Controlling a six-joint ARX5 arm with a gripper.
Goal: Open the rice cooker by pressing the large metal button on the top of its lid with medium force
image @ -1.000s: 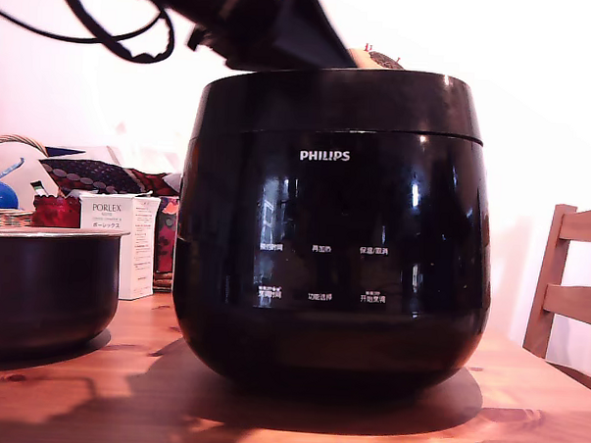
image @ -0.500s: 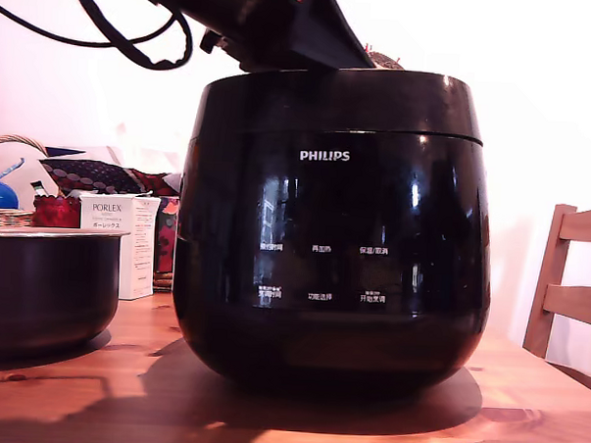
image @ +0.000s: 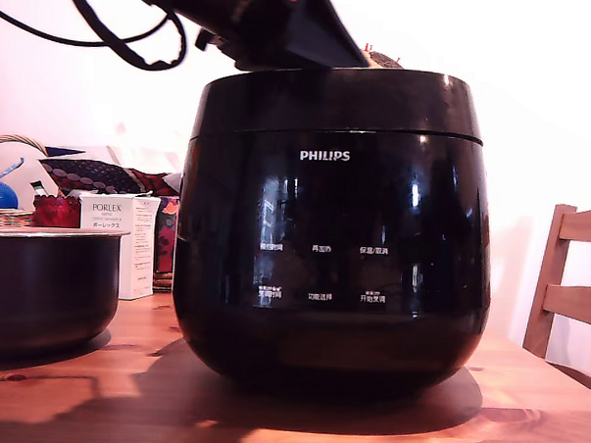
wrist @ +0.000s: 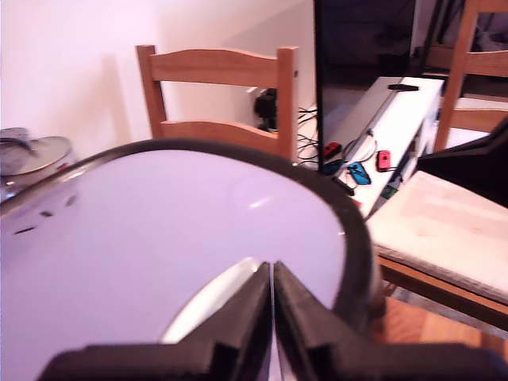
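The black rice cooker (image: 334, 228) sits mid-frame on the desk (image: 522, 428), and the end effector (wrist: 271, 274), fingers pressed together, is low over the lid (wrist: 159, 246) with the shiny metal button (wrist: 208, 298) right under its tips.

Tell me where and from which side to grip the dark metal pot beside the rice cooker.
Grip the dark metal pot at its pale rim, coming straight down from above. It sits upright on the wooden table with its mouth facing up, so one finger could go inside the wall and one outside. Its sides look smooth and too wide to span. Take the rim away from the rice cooker, which stands close.
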